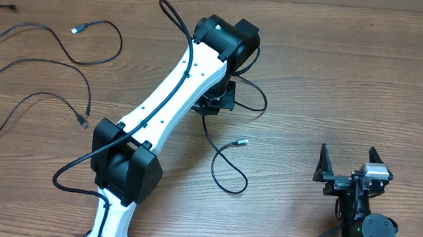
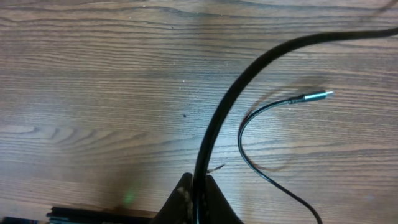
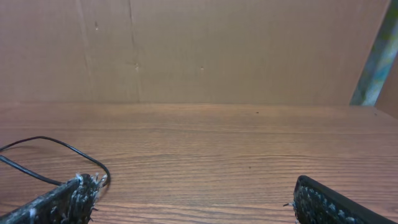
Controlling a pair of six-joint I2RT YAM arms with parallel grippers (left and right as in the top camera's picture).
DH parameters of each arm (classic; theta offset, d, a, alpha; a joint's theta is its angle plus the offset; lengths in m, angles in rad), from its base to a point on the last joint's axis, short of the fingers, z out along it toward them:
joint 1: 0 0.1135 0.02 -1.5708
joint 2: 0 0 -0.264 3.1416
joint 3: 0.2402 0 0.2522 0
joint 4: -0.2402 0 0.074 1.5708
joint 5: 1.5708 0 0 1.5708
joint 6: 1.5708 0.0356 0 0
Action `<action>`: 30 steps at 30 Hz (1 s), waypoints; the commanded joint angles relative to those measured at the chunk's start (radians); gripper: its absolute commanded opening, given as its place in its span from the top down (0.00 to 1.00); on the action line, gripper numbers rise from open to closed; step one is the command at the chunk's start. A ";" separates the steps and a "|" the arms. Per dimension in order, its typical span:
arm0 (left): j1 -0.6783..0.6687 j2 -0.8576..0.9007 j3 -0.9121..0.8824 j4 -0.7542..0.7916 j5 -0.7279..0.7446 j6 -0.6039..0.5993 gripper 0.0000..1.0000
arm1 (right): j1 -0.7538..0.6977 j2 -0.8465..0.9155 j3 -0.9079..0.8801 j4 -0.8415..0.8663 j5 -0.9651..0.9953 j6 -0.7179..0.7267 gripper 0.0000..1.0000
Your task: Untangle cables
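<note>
Several thin black cables lie on the wooden table. One cable (image 1: 221, 166) runs from under my left gripper (image 1: 217, 102), loops toward the front and ends in a silvery plug (image 1: 242, 142). In the left wrist view my left gripper (image 2: 199, 182) is shut behind a black cable (image 2: 230, 102) that rises up and to the right, with the silvery plug (image 2: 318, 96) lying beyond it. Two more cables (image 1: 85, 56) (image 1: 10, 103) lie apart at the far left. My right gripper (image 1: 347, 163) (image 3: 199, 205) stands open over bare wood, holding nothing.
A thicker black cable (image 1: 175, 23) runs along the white left arm (image 1: 175, 92). A cardboard wall (image 3: 199, 50) stands behind the table. A thin cable loop (image 3: 62, 146) lies just left of my right gripper's left finger.
</note>
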 commanded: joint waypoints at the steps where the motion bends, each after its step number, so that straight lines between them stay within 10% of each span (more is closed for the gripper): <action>1: 0.000 0.001 0.000 0.021 0.012 0.032 0.79 | -0.001 -0.009 -0.010 0.006 -0.002 0.003 0.00; 10: 0.000 0.003 0.000 0.103 0.014 0.049 0.53 | -0.001 -0.009 -0.010 0.006 -0.002 0.003 0.00; 14: 0.000 0.018 -0.012 0.134 0.000 0.050 0.25 | -0.001 -0.009 -0.010 0.006 -0.002 0.003 0.00; 30: 0.068 0.246 -0.024 0.138 -0.116 0.177 0.16 | -0.001 -0.009 -0.010 0.006 -0.002 0.003 0.00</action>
